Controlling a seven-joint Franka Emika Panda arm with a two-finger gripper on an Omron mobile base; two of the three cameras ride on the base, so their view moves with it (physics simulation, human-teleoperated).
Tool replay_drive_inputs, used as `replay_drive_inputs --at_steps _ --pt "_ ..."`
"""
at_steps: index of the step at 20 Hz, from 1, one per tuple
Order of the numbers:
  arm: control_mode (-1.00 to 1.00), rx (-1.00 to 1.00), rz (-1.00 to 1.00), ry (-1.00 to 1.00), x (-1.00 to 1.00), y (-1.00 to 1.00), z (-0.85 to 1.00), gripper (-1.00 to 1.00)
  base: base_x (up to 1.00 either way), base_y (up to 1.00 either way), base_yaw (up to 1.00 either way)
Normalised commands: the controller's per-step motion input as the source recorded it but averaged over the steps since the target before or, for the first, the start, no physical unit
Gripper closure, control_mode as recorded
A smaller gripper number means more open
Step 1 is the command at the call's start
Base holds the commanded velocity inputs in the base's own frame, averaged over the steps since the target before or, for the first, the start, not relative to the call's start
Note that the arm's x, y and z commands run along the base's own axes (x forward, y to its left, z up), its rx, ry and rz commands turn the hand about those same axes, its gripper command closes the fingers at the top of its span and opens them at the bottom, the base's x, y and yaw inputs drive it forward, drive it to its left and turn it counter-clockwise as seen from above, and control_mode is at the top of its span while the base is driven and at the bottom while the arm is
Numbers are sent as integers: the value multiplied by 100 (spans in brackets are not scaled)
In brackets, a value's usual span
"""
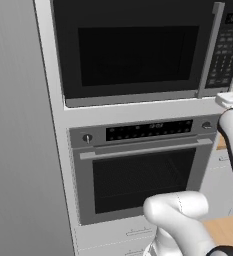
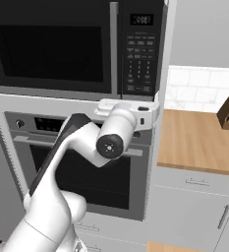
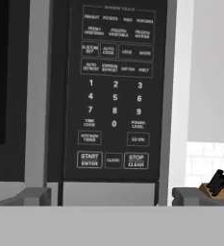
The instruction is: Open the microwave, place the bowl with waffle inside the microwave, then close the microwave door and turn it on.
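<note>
Nearest the lens in the hand view, the gripper shows its two fingertips spread wide apart, holding nothing. Straight ahead at twelve o'clock is the keypad panel of the microwave. The silver handle, long axis vertical, lies at about ten o'clock on the shut microwave door. A knife block sits at four o'clock.

White arm rises from base, elbow bent, forearm angled upward. Wrist level, hand pointing forward. Gripper jaws spread wide, nothing between them; grey fingertips at frame bottom in hand view.
</note>
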Motion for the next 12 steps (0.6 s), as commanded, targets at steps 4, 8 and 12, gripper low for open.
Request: replay_drive_inputs --at_steps 4,8,12 --pt "-100 0 0 0 14 -21 -20 -100 0 0 0" --pt "-100 0 0 0 23 -11 -13 -100 0 0 0" --pt "-100 0 0 0 38 -1 -1 -100 0 0 0"
